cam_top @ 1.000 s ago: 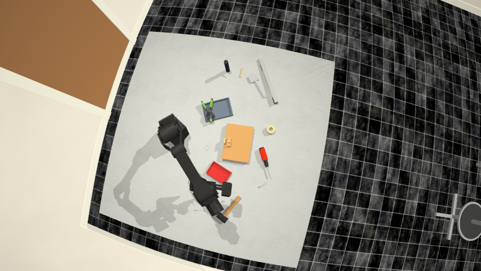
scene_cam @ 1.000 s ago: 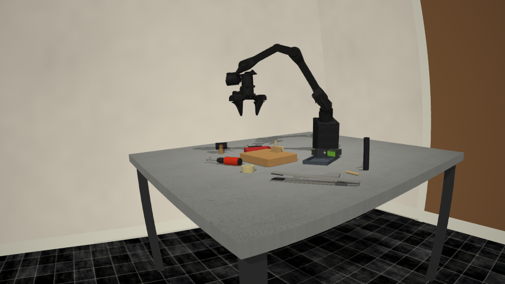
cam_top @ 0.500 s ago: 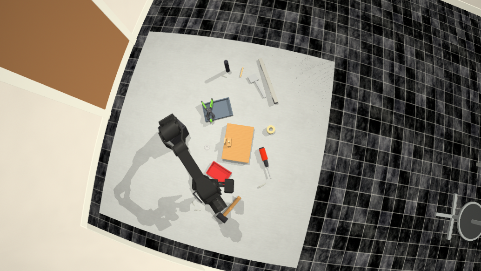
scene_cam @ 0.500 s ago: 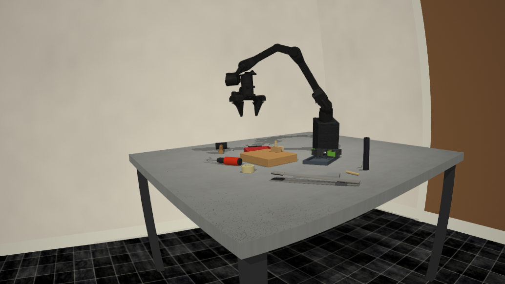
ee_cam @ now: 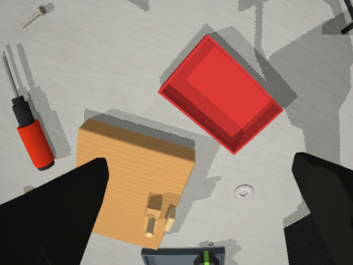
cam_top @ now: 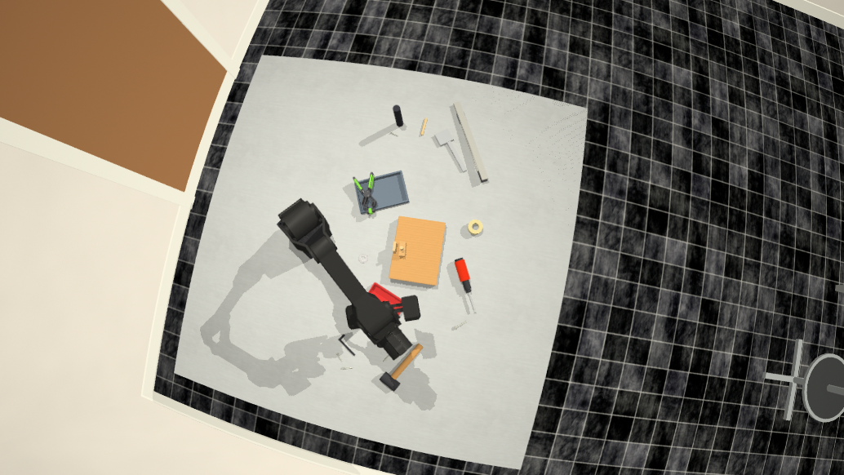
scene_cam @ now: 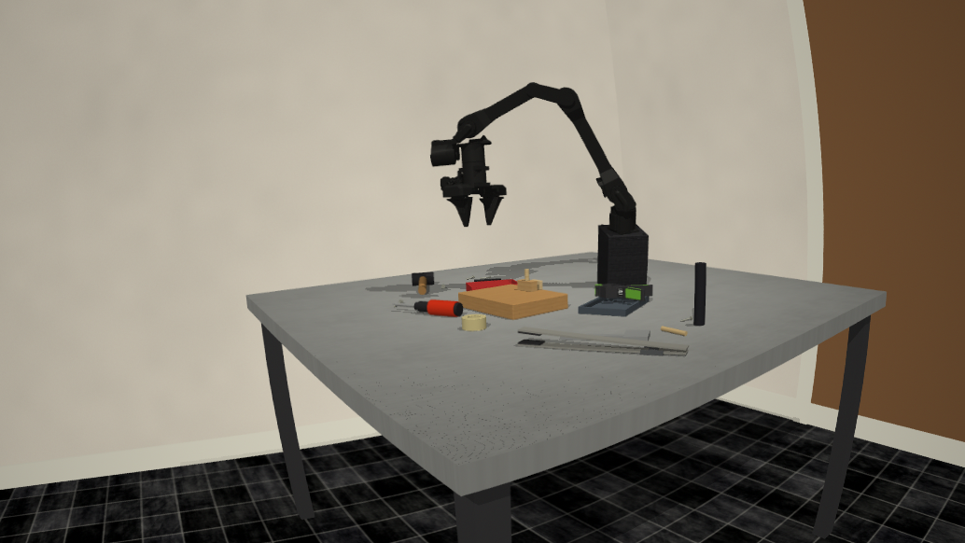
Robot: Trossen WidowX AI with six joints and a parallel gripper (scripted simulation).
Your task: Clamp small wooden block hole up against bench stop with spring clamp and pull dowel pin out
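One bench (cam_top: pixel 502 366) (scene_cam: pixel 378 350) (ee_cam: pixel 114 59) carries everything in front of you, and the arm (cam_top: pixel 348 277) (scene_cam: pixel 587 134) (ee_cam: pixel 298 242) arches high across it, probably to leave room before choosing a descent.

The board (cam_top: pixel 422 259) (scene_cam: pixel 512 304) (ee_cam: pixel 123 160) lies flat, a raised work surface for the clamping. Beside it is a red tray (cam_top: pixel 384 292) (scene_cam: pixel 489 285) (ee_cam: pixel 219 82), partly covered by the arm in your top view.

Your pincer (scene_cam: pixel 477 224) (ee_cam: pixel 202 164) is spread wide, pointing down with nothing between its fingers, which would suit fetching the clamp first. From above, the arm hides its tips.

What looks like the spring clamp (cam_top: pixel 367 197) (scene_cam: pixel 615 292) (ee_cam: pixel 207 258) sits at one end of the grey tray (cam_top: pixel 389 189) (scene_cam: pixel 603 309) (ee_cam: pixel 169 258), its green grips jutting up, perhaps so you can grasp them. Your wrist view cuts it off, and you cannot tell how its mouth stands.

The wooden block (cam_top: pixel 402 253) (scene_cam: pixel 528 285) (ee_cam: pixel 154 212) is on the board near its edge, just beside the stop (cam_top: pixel 394 246) (ee_cam: pixel 170 217) and unclamped. A narrow gap seems to separate them; from the side, they merge.

The pin (cam_top: pixel 402 248) (scene_cam: pixel 526 274) (ee_cam: pixel 150 228) stands upright in the block, hiding the hole from you.
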